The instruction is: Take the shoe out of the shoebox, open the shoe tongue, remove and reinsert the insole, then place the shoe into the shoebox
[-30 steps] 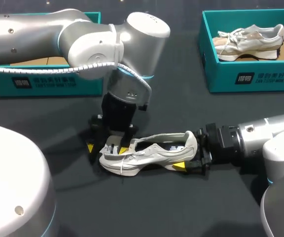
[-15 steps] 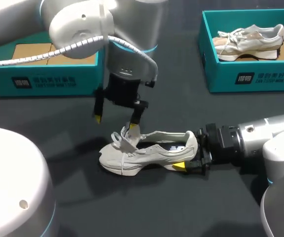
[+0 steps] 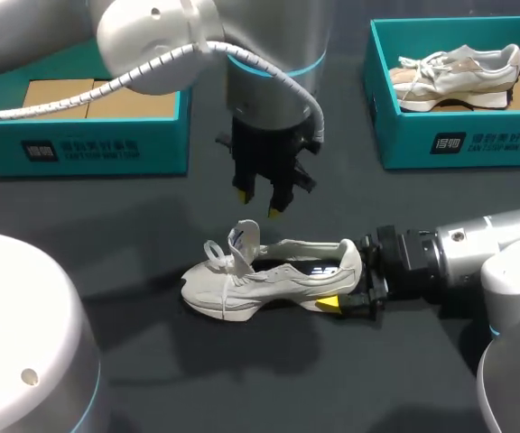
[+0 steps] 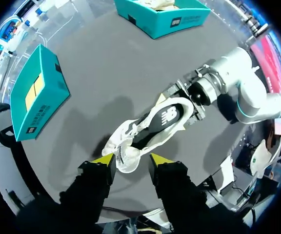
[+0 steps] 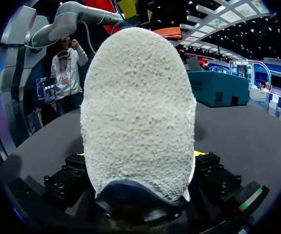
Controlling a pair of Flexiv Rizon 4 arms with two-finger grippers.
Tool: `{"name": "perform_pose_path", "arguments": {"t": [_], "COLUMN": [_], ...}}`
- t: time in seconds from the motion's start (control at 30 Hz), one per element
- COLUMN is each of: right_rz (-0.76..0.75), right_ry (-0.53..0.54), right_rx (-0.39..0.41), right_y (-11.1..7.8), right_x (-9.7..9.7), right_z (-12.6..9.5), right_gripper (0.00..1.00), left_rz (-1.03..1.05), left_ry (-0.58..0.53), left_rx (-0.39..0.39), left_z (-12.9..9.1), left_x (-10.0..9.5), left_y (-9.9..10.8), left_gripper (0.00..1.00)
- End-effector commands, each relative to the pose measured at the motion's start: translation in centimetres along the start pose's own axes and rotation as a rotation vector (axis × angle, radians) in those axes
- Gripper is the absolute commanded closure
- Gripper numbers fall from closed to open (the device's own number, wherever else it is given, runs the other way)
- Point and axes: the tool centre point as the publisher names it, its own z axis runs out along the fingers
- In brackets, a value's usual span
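The dark tabletop (image 3: 152, 352) carries the shoe (image 3: 269, 275) nearest my side, a pale sneaker lying across the middle with its toe toward my left and its heel toward my right. Its tongue (image 3: 244, 242) stands upright above the loose laces, and a dark insole (image 3: 310, 268) shows in the opening. The right tool (image 3: 348, 284) is clenched on the heel, one yellow-tipped finger on each side. In the right wrist view the rough heel fills the space between the right tool's (image 5: 140, 161) fingers.

Just beyond the shoe, the left tool (image 3: 258, 203) hangs in the air above it, released, fingers apart and holding nothing. From the left wrist view the shoe (image 4: 150, 129) lies well below the left tool (image 4: 131, 161).

Farther back, at my left, sits the left shoebox (image 3: 88, 149), teal, with brown cardboard (image 3: 61, 95) inside. At the far right stands the right shoebox (image 3: 463, 144), also teal, holding a second shoe (image 3: 459, 77).

A second ago the left tool was down at the shoe's front, its fingers among the laces. Half a second ago it had risen, one finger touching the lifted tongue. Now it is higher, clear of the shoe, turned, and shifted toward the middle. The tongue has gone from flat to upright. The shoe, the right tool and both boxes have not moved.
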Motion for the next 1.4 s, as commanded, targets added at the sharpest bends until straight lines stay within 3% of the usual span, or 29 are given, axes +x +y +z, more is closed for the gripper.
{"name": "perform_pose_path", "arguments": {"t": [0.03,0.3,0.5,0.73,1.07,1.2,1.4], "right_rz": [0.000,0.000,0.000,0.000,0.000,0.000,0.000], "right_ry": [-0.001,-0.001,-0.001,-0.001,-0.001,-0.001,-0.001], "right_rx": [0.004,0.004,0.004,0.004,0.004,0.004,0.004], "right_y": [0.1,0.1,0.1,0.1,0.1,0.1,0.1], "right_x": [0.1,0.1,0.1,0.1,0.1,0.1,0.1], "right_z": [0.1,0.1,0.1,0.1,0.1,0.1,0.1], "right_gripper": [1.00,1.00,1.00,1.00,1.00,1.00,1.00], "left_rz": [0.596,0.596,0.755,0.916,0.916,0.944,0.993], "left_ry": [0.174,0.174,0.169,0.207,0.207,0.163,0.221], "left_rx": [0.065,0.065,0.112,0.148,0.148,0.129,0.129], "left_z": [0.1,0.1,2.1,5.2,5.2,7.6,9.7], "left_x": [0.3,0.3,0.6,2.6,2.6,4.6,5.7], "left_y": [-0.5,-0.5,0.0,0.5,0.5,-0.8,-2.2], "left_gripper": [1.00,1.00,1.00,1.00,1.00,1.00,1.00]}}
